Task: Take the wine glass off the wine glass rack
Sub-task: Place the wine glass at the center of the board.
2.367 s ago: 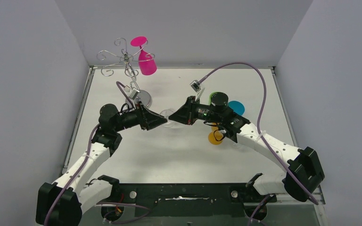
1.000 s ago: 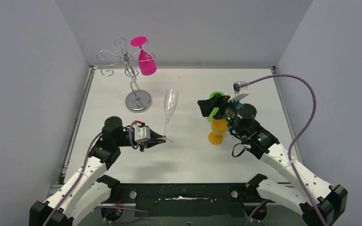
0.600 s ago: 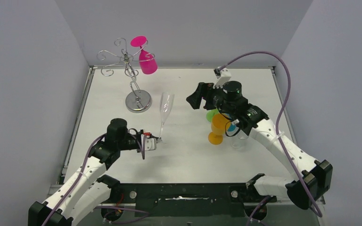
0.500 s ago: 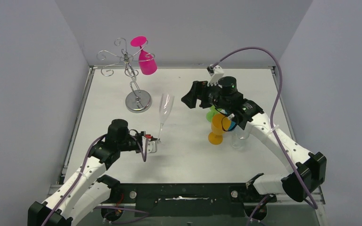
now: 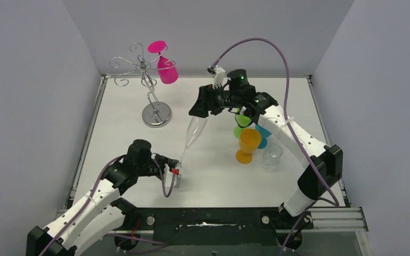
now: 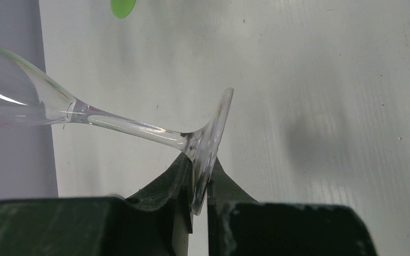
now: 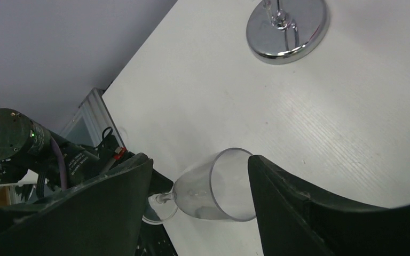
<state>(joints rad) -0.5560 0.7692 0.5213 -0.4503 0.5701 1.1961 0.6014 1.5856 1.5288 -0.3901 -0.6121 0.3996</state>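
Left wrist view: the left claw (image 6: 198, 178) is pinching the foot of the clear flute (image 6: 139, 125) edge-on, holding it tilted over the tabletop (image 6: 325, 80). The right claw (image 7: 200, 158) is straddling the bowl, jaws wide and not gripping, so this is looking like a hand-over. The next move is calling for a gentle close on the bowl before the left releases. The pink wine glass (image 5: 166, 72) is hanging on the wine glass rack (image 5: 157, 115), and the orange glass (image 5: 248, 141) is crowding the right arm.
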